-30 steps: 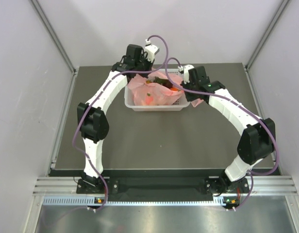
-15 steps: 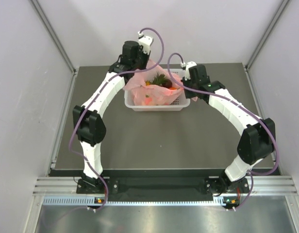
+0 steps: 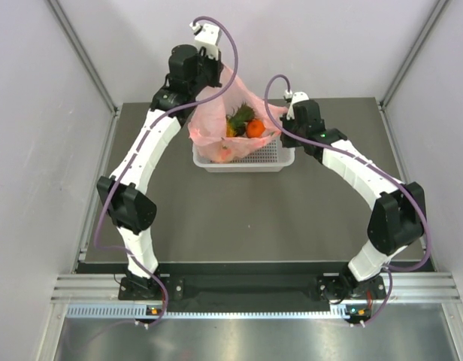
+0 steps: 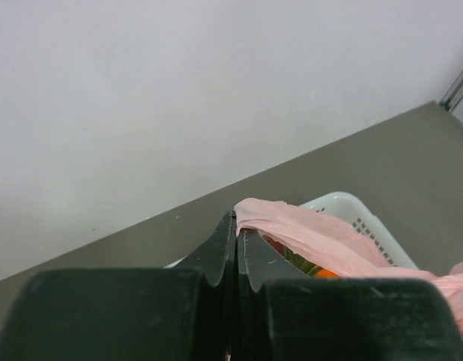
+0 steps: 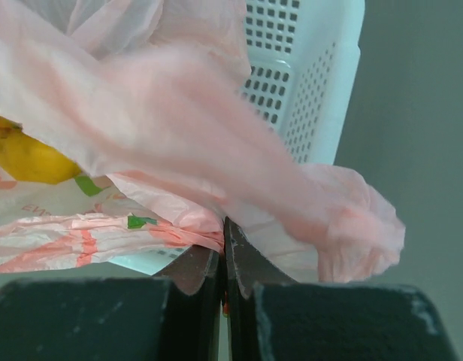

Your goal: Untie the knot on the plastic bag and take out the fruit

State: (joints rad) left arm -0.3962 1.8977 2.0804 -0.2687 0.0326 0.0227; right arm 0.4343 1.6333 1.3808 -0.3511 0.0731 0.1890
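The fixed top camera looks steeply down from above and behind the two arm bases, far enough back to take in the whole dark grey table (image 3: pixel 239 226) and both arms. The left wrist camera sits just behind the left gripper's black fingers (image 4: pixel 216 256), facing low across the table toward the pale back wall (image 4: pixel 179 90). The right wrist camera looks past the right gripper's black fingers (image 5: pixel 246 272) from very near. All three views share the white perforated plastic basket (image 3: pixel 243 167) and the translucent salmon-pink plastic bag (image 3: pixel 209 128).
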